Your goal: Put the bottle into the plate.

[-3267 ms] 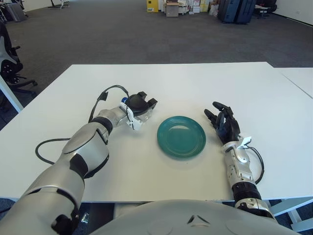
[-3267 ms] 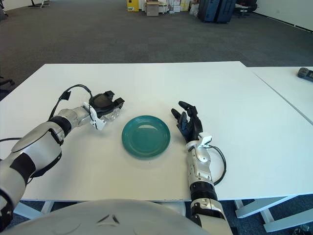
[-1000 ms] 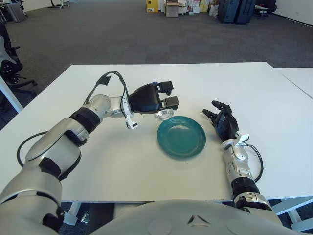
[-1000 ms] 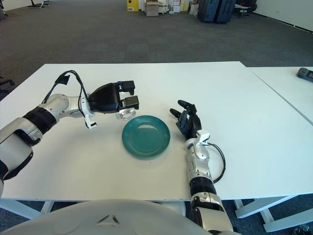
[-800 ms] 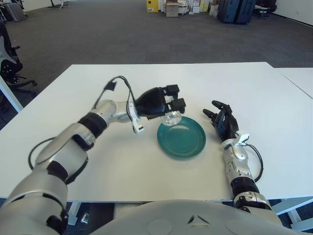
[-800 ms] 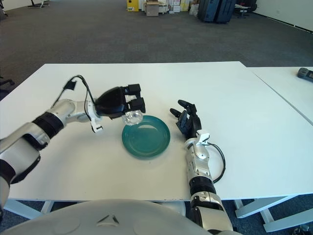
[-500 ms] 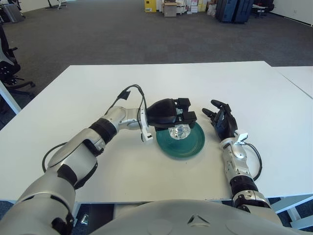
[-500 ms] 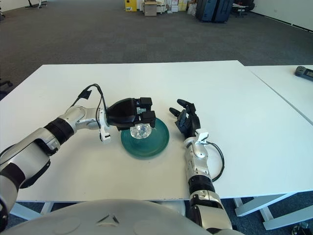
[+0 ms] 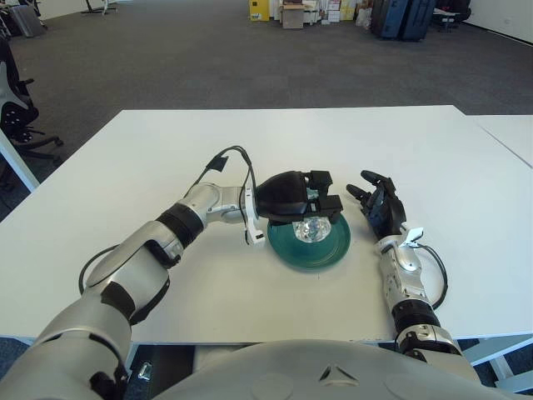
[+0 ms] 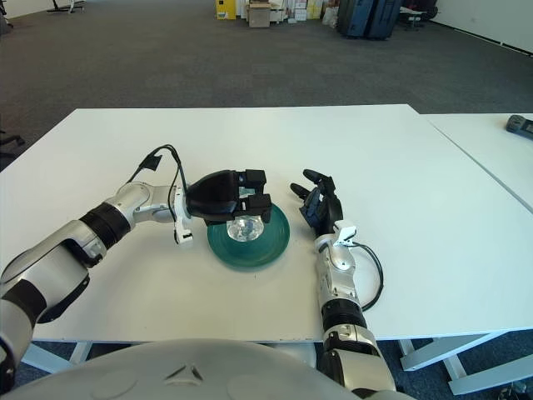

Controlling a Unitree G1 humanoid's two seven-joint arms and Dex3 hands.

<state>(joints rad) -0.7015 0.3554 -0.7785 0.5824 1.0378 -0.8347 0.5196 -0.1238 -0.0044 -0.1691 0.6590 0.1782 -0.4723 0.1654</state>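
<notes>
A teal plate point(image 9: 327, 248) lies on the white table point(image 9: 275, 150), a little right of centre. My left hand point(image 9: 310, 200) hovers over the plate, its fingers curled around a small clear bottle point(image 9: 311, 228) whose faceted bottom points toward me. The bottle hangs just over the plate's middle; I cannot tell whether it touches the plate. In the right eye view the same bottle point(image 10: 244, 227) shows under the black hand point(image 10: 237, 198). My right hand point(image 9: 381, 208) shows right of the plate, fingers spread, holding nothing.
A black cable point(image 9: 223, 158) loops up from the left forearm. A second white table point(image 9: 510, 133) adjoins on the right, with a dark object point(image 10: 520, 124) on it. Office chairs stand far left; boxes and cases stand across the carpeted floor.
The left hand picked the bottle up from the table left of the plate, carried it rightward and brought it over the plate. The right hand stayed put.
</notes>
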